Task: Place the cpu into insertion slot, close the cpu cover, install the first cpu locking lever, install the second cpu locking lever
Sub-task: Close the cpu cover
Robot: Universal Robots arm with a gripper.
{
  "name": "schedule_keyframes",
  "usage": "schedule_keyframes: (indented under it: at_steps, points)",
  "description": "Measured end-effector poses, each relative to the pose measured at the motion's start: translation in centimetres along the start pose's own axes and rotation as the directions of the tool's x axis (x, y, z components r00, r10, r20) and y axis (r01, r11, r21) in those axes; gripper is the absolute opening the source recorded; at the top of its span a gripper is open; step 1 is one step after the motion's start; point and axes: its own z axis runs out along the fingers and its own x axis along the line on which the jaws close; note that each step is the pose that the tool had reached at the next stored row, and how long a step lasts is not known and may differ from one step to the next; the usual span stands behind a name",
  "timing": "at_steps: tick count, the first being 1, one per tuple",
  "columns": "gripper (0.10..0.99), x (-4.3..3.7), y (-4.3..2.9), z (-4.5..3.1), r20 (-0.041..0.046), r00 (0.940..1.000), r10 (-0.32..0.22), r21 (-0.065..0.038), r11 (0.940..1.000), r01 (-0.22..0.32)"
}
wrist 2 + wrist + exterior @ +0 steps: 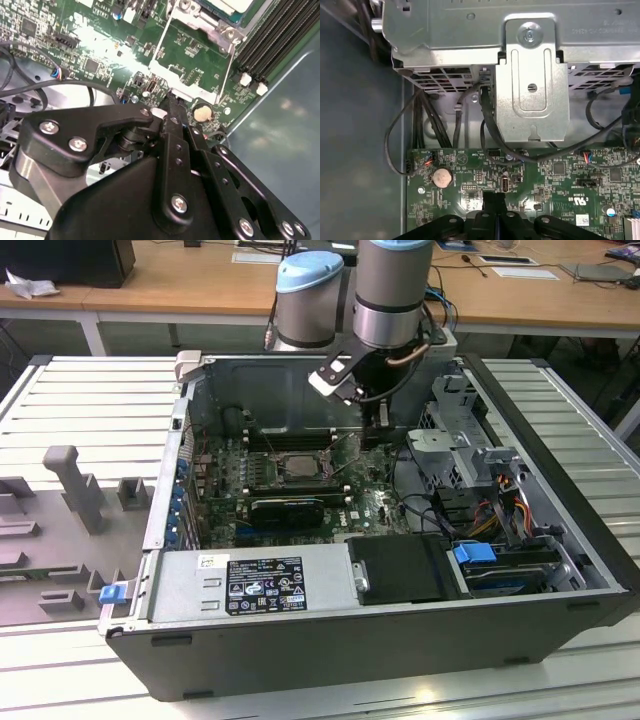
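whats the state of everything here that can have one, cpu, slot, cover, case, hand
cpu: seated in the insertion slot
insertion slot: filled, not covered
cpu cover: open, hinged away from the slot
computer case: side panel off, inside exposed
hand: low over the board, at the cover's free edge

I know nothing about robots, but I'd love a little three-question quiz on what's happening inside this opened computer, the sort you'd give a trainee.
1. True or false: the gripper is down inside the open computer case.
2. In the exterior view, the gripper stands toward which side of the insertion slot? A. the view's left B. the view's right C. squarely over it
3. Fill in: the round pale coin cell sits on a ___ circuit board.
Key: 1 true; 2 B; 3 green.
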Motion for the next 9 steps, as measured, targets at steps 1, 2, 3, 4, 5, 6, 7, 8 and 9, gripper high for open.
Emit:
schedule_keyframes:
  at_steps: [1,2,3,4,5,6,7,8,9]
  points:
    - [0.106,0.0,0.0,0.0,0.0001,1.0,0.0,0.008,1.0,0.0]
    - [0.106,0.0,0.0,0.0,0.0,1.0,0.0,0.01,0.9999,0.0]
    - [0.106,0.0,-0.04,0.0,0.0,1.0,0.001,0.011,0.9999,-0.001]
    - [0.106,-0.01,-0.1,0.0,0.0,1.0,0.001,0.011,0.9999,-0.001]
    - [0.106,-0.01,-0.16,0.0,-0.0002,1.0,0.0,0.011,0.9999,0.0]
    - [0.106,-0.02,-0.25,-0.01,-0.0002,1.0,0.0,0.011,0.9999,0.0]
    - [0.106,-0.02,-0.39,-0.02,-0.0001,1.0,0.0,0.011,0.9999,0.0]
    - [0.106,-0.02,-0.55,-0.03,-0.0001,1.0,0.0,0.011,0.9999,0.0]
    - [0.106,-0.02,-0.69,-0.04,-0.0001,1.0,0.0,0.011,0.9999,0.0]
